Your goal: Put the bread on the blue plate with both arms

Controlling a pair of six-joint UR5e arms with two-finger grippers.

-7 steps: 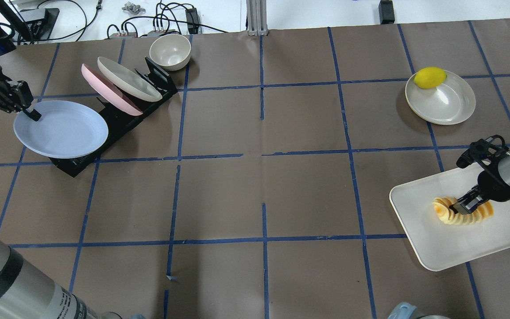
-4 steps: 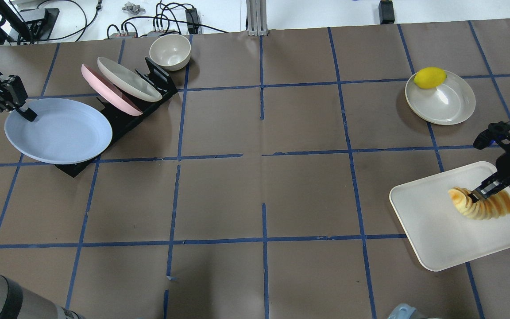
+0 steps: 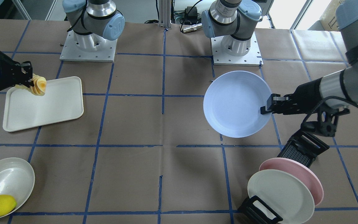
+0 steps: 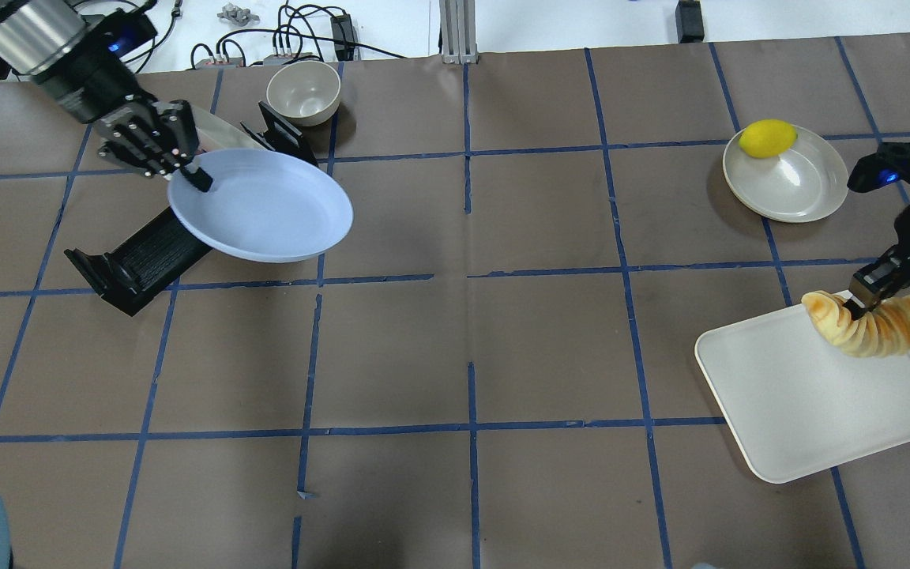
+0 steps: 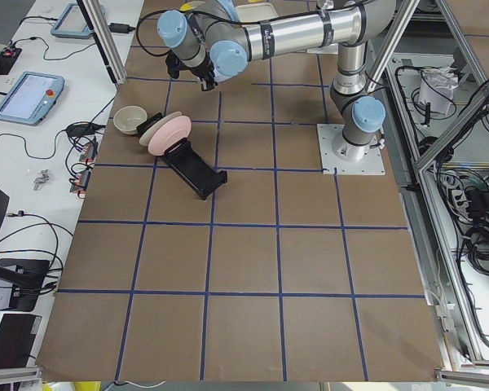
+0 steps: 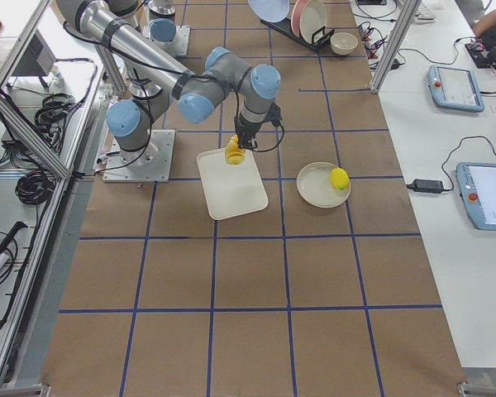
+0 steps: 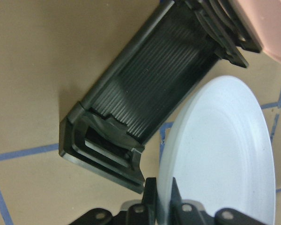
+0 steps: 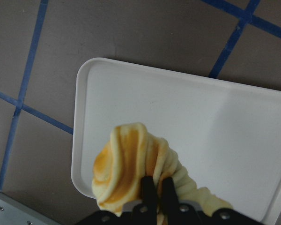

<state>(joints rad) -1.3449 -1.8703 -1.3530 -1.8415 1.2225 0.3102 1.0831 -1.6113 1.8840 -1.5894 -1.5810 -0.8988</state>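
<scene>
Orange-and-cream bread (image 4: 874,325) hangs in the right fingers (image 4: 867,288), which are clenched across its middle. Its long axis runs crosswise to them, a curved end sticking out on either side. Just beneath them lies the white tray (image 4: 802,411), and the roll looks clear of it. Far across the worktop (image 4: 471,332) the left fingers (image 4: 198,180) are clamped on the rim of the blue plate (image 4: 265,209), holding it at a tilt above the black rack (image 4: 139,257). I'd say bread must meet plate on its open side, away from those fingers.
</scene>
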